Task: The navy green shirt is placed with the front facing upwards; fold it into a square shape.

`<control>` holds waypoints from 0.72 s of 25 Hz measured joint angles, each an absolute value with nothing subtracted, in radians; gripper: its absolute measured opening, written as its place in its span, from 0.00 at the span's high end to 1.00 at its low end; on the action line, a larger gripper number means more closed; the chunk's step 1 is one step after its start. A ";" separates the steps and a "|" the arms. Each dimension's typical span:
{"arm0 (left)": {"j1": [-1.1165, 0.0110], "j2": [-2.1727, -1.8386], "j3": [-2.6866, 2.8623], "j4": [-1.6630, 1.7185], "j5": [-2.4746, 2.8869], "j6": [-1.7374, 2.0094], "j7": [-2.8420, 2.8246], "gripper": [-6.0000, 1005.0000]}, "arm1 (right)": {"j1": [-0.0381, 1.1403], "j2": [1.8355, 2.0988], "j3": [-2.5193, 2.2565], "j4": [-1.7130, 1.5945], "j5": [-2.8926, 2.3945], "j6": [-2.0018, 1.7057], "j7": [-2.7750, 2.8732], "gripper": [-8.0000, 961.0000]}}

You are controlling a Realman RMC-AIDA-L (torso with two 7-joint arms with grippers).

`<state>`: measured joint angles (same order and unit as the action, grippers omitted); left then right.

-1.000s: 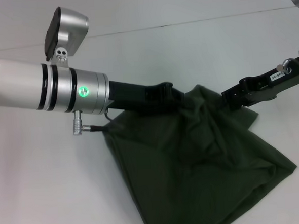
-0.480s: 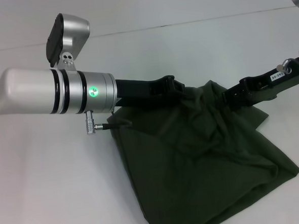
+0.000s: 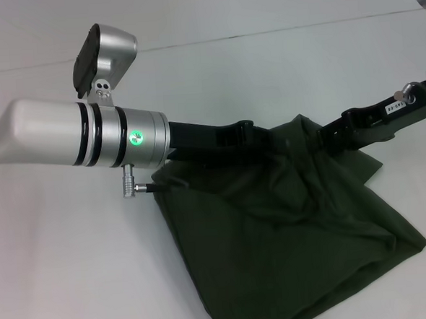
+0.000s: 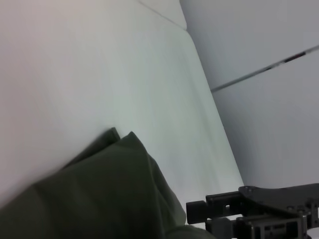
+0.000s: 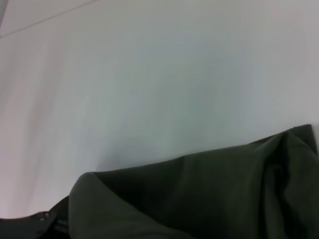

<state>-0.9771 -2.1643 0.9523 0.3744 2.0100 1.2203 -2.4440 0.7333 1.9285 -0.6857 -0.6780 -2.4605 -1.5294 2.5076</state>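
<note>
The navy green shirt (image 3: 275, 228) is a dark olive cloth with its top edge lifted and the rest draped down onto the white table (image 3: 68, 269). No lettering shows on the shirt. My left gripper (image 3: 258, 136) reaches in from the left and is starting to open at the raised top edge. My right gripper (image 3: 322, 140) comes in from the right and is part open at the same edge, a short way from the left one. The left wrist view shows a fold of the shirt (image 4: 99, 199) and the right gripper (image 4: 199, 211) beyond it. Shirt fabric (image 5: 199, 194) fills the bottom of the right wrist view.
The white table (image 3: 280, 68) stretches behind and to the left of the shirt, with a seam line (image 3: 299, 28) across the back. The left arm's thick silver forearm (image 3: 88, 131) hangs over the table's left half.
My left arm has moved right and slightly down, closer to the right gripper. The held top edge is more bunched between them, and the shirt's lower right corner has spread a little.
</note>
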 joint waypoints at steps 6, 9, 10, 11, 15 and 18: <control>-0.961 -2.164 0.917 0.395 1.917 1.223 -2.427 0.58 | 0.735 1.928 -0.686 -0.678 -2.460 -1.529 2.508 0.40; -0.953 -2.164 0.916 0.398 1.856 1.236 -2.411 0.48 | 0.734 1.928 -0.686 -0.678 -2.460 -1.527 2.508 0.40; -0.952 -2.163 0.916 0.398 1.842 1.242 -2.408 0.45 | 0.734 1.928 -0.686 -0.678 -2.460 -1.527 2.507 0.40; -0.952 -2.163 0.918 0.398 1.837 1.247 -2.407 0.42 | 0.734 1.928 -0.686 -0.678 -2.460 -1.527 2.507 0.40; -0.944 -2.157 0.926 0.400 1.833 1.262 -2.407 0.30 | 0.734 1.928 -0.686 -0.677 -2.461 -1.528 2.507 0.40; -0.923 -2.145 0.925 0.418 1.829 1.299 -2.407 0.21 | 0.732 1.926 -0.683 -0.683 -2.460 -1.533 2.509 0.40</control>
<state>-0.9225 -2.1453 0.9247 0.4180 1.8286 1.2994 -2.4068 0.7323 1.9261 -0.6832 -0.6831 -2.4604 -1.5328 2.5087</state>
